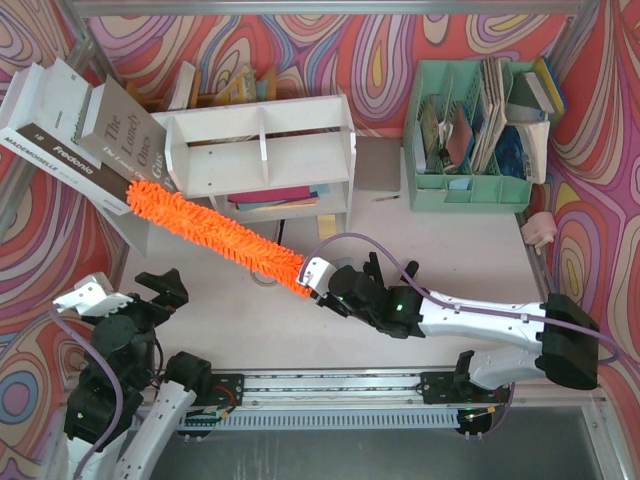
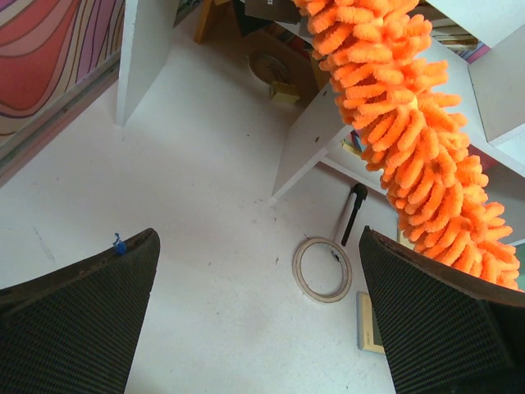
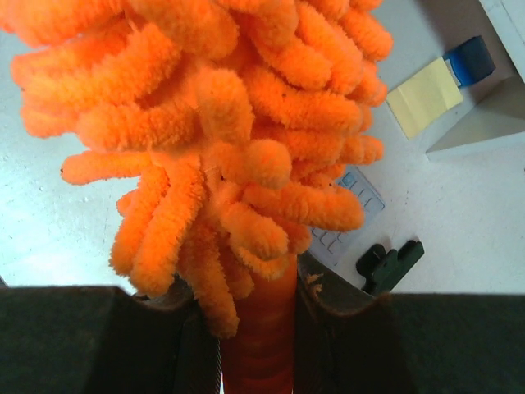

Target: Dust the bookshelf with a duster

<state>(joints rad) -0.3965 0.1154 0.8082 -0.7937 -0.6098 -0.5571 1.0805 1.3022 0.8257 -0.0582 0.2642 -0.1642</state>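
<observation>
The white two-tier bookshelf (image 1: 262,150) stands at the back centre-left. The orange fluffy duster (image 1: 215,232) runs diagonally from my right gripper up-left to the shelf's lower-left corner, where its tip lies against leaning books. My right gripper (image 1: 322,281) is shut on the duster's orange handle (image 3: 261,328), seen between its fingers in the right wrist view. My left gripper (image 1: 125,292) is open and empty near the front left; its view shows the duster (image 2: 414,139) overhead and the shelf's white panels (image 2: 305,139).
Large books (image 1: 75,135) lean against the shelf's left end. A mint green organizer (image 1: 478,135) with papers stands at back right. A tape ring (image 2: 323,269) and a small card lie on the table under the duster. A calculator (image 3: 349,217) and black clip lie below the right gripper.
</observation>
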